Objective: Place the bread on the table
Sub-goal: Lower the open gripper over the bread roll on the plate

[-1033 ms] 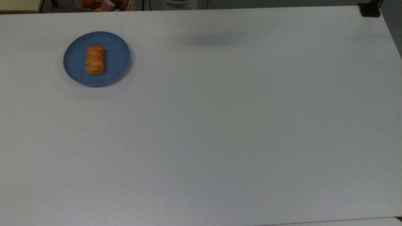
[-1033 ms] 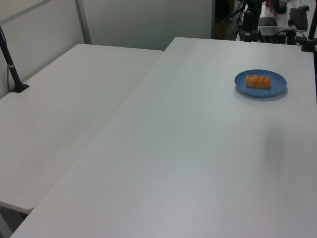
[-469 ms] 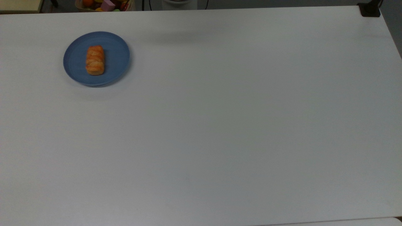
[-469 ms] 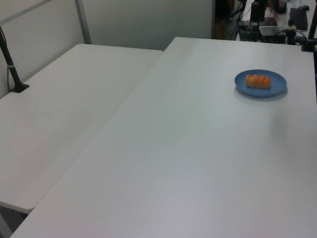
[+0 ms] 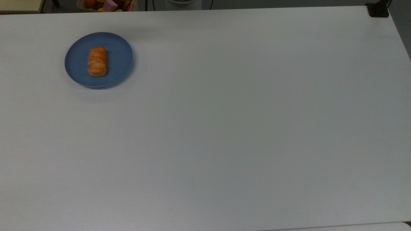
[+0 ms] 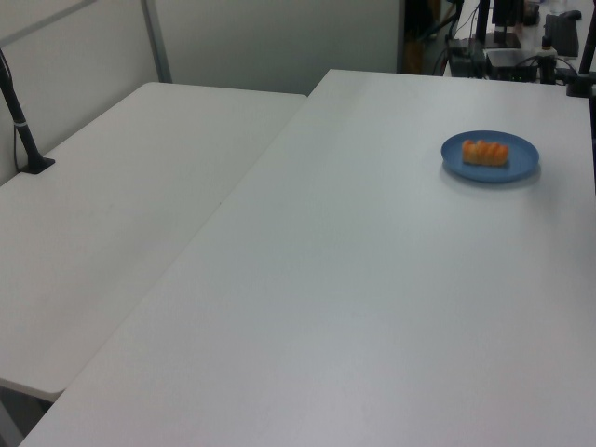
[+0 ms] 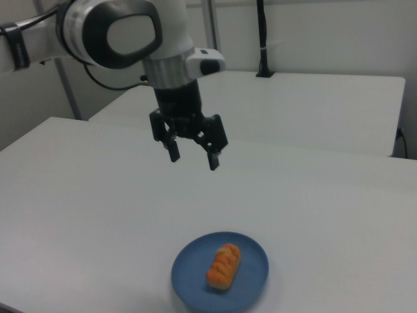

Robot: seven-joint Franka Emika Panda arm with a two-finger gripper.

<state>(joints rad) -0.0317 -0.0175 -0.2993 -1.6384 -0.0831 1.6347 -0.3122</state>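
Observation:
The bread (image 5: 97, 61) (image 6: 486, 152) (image 7: 223, 266) is a small golden-orange ridged roll lying on a round blue plate (image 5: 115, 61) (image 6: 517, 168) (image 7: 251, 287), which stands on the white table (image 5: 224, 128) (image 6: 372, 279) (image 7: 98, 195). In the right view my gripper (image 7: 193, 157) hangs open in the air, well above the table and above and to the left of the plate, its fingers pointing down with nothing between them.
A bin of colourful toys (image 5: 107, 4) sits beyond the table's far edge in the top view. A black clamp (image 5: 378, 9) grips the top view's far right corner. A second white table (image 6: 112, 214) adjoins on the left view's left, with a black pole (image 6: 20, 121).
The soft arm shadow on the table has slid toward the plate in the top view, and dark arm parts at the left view's top have shifted right. Bread and plate have not moved.

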